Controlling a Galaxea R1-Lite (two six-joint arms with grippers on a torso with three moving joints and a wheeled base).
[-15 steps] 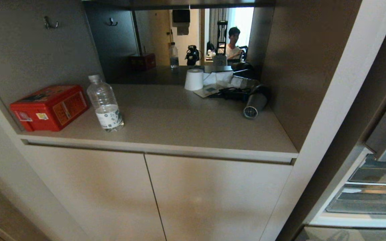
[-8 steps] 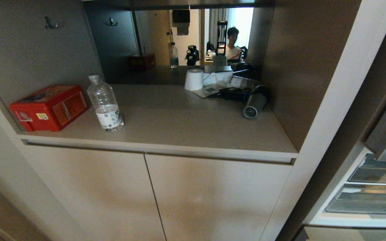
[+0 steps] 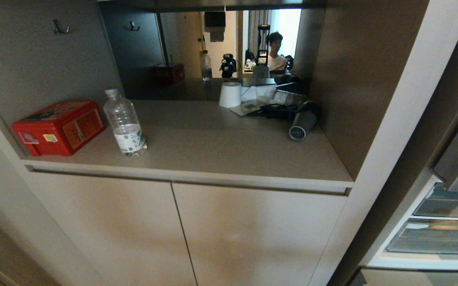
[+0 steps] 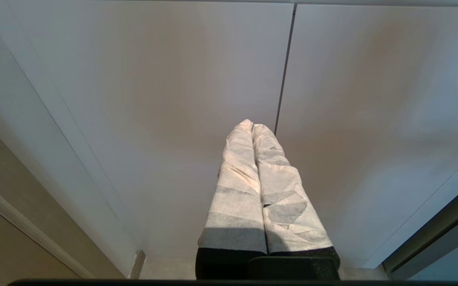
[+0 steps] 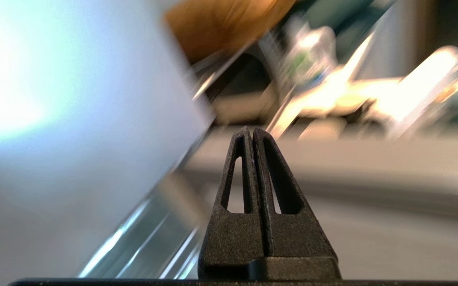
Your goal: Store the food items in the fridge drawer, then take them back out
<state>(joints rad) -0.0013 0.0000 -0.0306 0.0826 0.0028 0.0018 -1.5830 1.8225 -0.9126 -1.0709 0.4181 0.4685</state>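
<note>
1. Neither arm shows in the head view. A beige counter (image 3: 213, 147) fills a niche above two cabinet doors (image 3: 253, 234). On the counter, a red box (image 3: 58, 127) sits at the left end, with a clear water bottle (image 3: 125, 123) just beside it. A white paper roll (image 3: 230, 94) stands at the back of the counter, and a grey hair dryer (image 3: 302, 123) lies near the right end, among papers and a dark cord. A mirror behind the counter reflects a seated person (image 3: 276, 53).
2. Right of the counter, past a pale upright panel, the fridge drawer (image 3: 439, 236) shows at the picture's edge, below another clear drawer (image 3: 449, 202). The pepper and potato cannot be found in this view.
3. In the left wrist view, the left gripper (image 4: 253, 125) is clenched, its cloth-wrapped fingers (image 4: 237, 190) pressed together and holding nothing, pointed at the cabinet doors below the counter.
4. In the right wrist view, the right gripper (image 5: 251, 129) is likewise clenched and empty, its black fingers (image 5: 237, 222) touching. The surroundings are too blurred to name.
</note>
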